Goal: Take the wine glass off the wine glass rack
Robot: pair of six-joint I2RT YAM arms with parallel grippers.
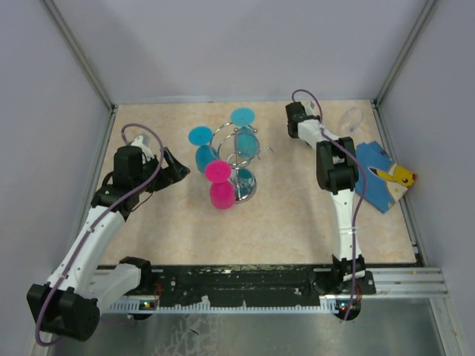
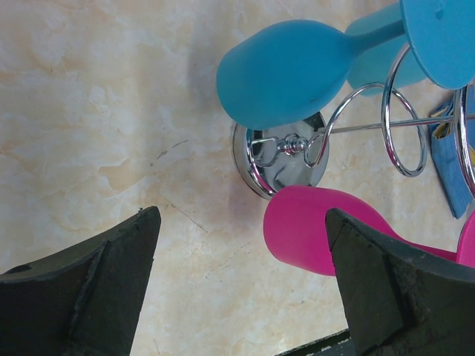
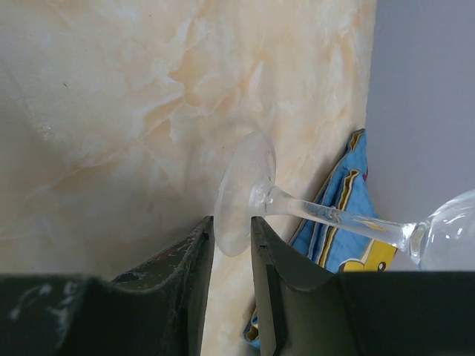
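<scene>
Right wrist view: right gripper [image 3: 231, 222] flanks the clear wine glass [image 3: 245, 167] by its foot, grip unclear, apparently parking it two o'clock of the wine glass rack [image 1: 247, 187], while left gripper [image 2: 243, 219] gapes open.

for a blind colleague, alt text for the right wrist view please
A clear wine glass is turned sideways, its round foot sitting between the right gripper's two dark fingers; whether they pinch it is unclear. The stem runs right to the bowl at the picture's edge, over a marbled beige table and a blue printed cloth by a grey wall.
</scene>
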